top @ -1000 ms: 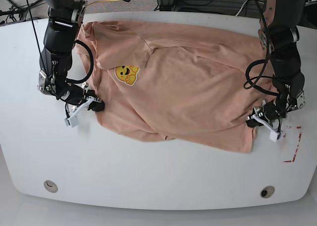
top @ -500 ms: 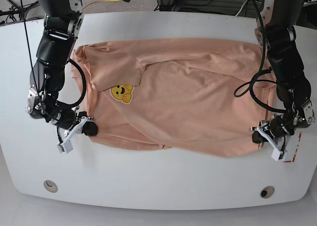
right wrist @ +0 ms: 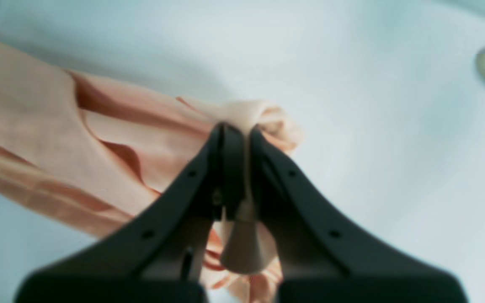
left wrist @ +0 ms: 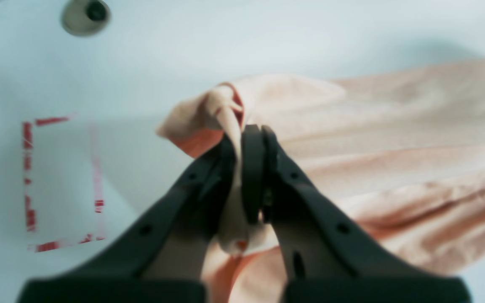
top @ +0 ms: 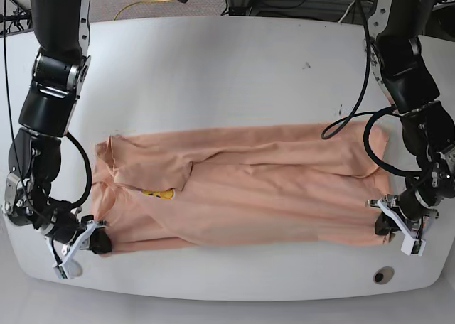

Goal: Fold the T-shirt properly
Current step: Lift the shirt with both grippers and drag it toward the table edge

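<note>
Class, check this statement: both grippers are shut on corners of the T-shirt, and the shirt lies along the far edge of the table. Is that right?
Not quite. The left gripper and the right gripper are shut on the T-shirt, but the shirt lies along the near edge of the table, as the base view shows.

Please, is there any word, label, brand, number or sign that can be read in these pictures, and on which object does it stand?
No readable text in any view.
T-shirt: the yellow patch is mostly hidden under a fold; no letters show.
Table: red dashed marks forming a box outline, seen from the left wrist; a sign only, no letters or numbers.
Black fingers of both grippers: no brand visible.
</note>
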Robot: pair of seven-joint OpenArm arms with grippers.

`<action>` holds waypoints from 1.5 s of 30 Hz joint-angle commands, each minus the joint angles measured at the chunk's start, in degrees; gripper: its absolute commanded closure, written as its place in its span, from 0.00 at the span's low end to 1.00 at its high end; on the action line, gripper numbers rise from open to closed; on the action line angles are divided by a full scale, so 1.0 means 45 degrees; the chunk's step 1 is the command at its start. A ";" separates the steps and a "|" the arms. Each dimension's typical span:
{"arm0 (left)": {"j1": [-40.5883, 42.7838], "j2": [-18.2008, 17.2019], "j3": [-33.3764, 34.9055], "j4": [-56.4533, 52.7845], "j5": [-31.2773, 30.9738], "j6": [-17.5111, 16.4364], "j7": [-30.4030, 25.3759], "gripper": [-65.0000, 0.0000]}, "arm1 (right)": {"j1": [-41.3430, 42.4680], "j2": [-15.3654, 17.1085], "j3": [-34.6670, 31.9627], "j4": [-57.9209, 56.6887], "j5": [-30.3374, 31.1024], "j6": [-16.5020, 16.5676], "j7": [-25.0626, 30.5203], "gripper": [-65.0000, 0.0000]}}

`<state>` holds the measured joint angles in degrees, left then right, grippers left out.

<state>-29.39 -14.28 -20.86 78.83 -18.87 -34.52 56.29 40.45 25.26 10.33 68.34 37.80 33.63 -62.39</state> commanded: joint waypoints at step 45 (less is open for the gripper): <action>0.1539 -0.0254 -0.2446 0.5526 -0.1989 -0.0035 0.2211 1.00 | -0.3899 0.2290 0.2775 0.4008 0.4210 0.0664 -0.1090 1.00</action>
<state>-23.03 -14.63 -30.72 101.51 -26.00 -34.70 67.70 24.29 33.80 20.93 84.01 55.81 36.27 -68.40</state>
